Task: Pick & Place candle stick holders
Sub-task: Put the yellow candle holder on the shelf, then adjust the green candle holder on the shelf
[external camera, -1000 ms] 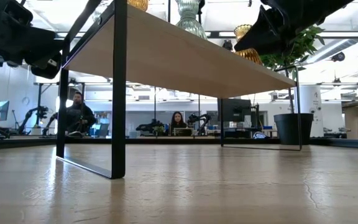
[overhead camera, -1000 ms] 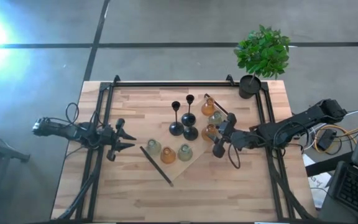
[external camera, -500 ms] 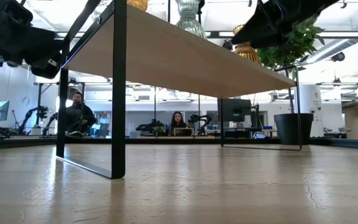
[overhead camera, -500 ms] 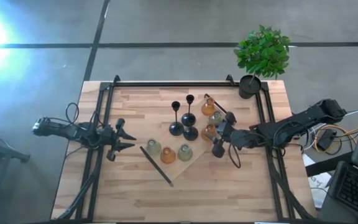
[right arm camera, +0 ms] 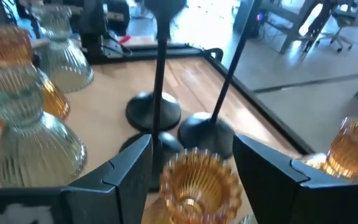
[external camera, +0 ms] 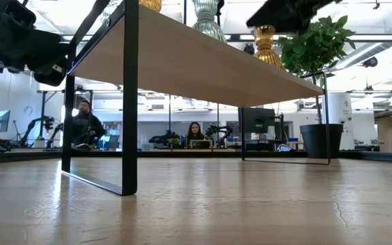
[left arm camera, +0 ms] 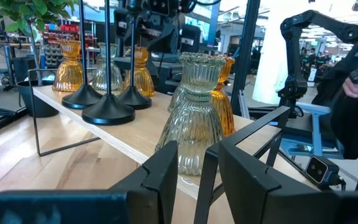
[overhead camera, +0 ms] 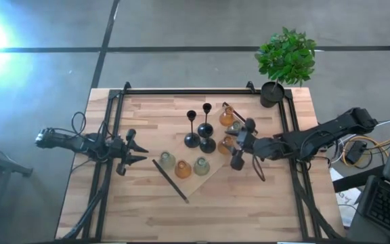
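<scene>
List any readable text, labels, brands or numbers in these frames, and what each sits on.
None readable in any view.
The candle stick holders, the plant pot and both arms carry no visible print.
Red shelving signs in the room behind, in the left wrist view: too small and blurred to read.

A green plant in a black pot sits at a far corner of the wooden tabletop. A small pale board on thin black legs stands in the middle. Cables lie beside the tabletop. Far back in the room, two people sit at desks.
</scene>
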Controlling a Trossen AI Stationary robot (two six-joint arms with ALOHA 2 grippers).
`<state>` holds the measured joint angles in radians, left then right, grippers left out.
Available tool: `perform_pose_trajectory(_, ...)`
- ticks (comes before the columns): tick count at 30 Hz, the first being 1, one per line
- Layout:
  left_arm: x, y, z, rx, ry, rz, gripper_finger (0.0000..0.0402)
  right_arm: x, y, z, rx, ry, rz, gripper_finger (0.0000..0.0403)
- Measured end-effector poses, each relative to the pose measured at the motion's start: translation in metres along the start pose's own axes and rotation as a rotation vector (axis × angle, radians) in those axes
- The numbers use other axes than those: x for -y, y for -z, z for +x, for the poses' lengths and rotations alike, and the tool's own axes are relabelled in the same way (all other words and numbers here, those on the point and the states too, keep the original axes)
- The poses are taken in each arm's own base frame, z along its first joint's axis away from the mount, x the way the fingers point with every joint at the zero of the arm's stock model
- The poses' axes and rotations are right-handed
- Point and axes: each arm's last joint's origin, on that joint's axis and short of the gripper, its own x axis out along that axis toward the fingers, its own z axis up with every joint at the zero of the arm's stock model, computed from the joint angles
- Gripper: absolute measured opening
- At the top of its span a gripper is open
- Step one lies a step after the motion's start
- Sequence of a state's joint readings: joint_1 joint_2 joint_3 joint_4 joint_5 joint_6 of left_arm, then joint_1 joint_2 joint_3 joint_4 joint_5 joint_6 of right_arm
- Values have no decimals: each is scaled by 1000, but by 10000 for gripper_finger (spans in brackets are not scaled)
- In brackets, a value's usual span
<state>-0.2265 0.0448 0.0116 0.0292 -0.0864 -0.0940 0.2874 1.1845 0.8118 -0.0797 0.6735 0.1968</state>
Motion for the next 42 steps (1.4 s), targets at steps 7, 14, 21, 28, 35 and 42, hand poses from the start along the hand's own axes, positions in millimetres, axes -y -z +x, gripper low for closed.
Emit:
perform_pose_trajectory(7,0,0,0,0,0,0,120,9,-35,-19,58,4,-41,215)
perform_pose_trajectory(14,0,0,0,0,0,0,120,42,-71,-67,-57,56,-25,184)
perform_pose_trajectory(21,0,0,0,0,0,0,120,72,-55,-108,-247,75,49,46)
perform_pose_trajectory(28,0,0,0,0,0,0,120,66,3,-92,-278,-15,87,8)
perform_pose_trajectory(35,0,0,0,0,0,0,120,56,42,-66,-263,-34,62,8)
perform_pose_trajectory(42,0,0,0,0,0,0,120,60,45,-51,-247,-18,14,8)
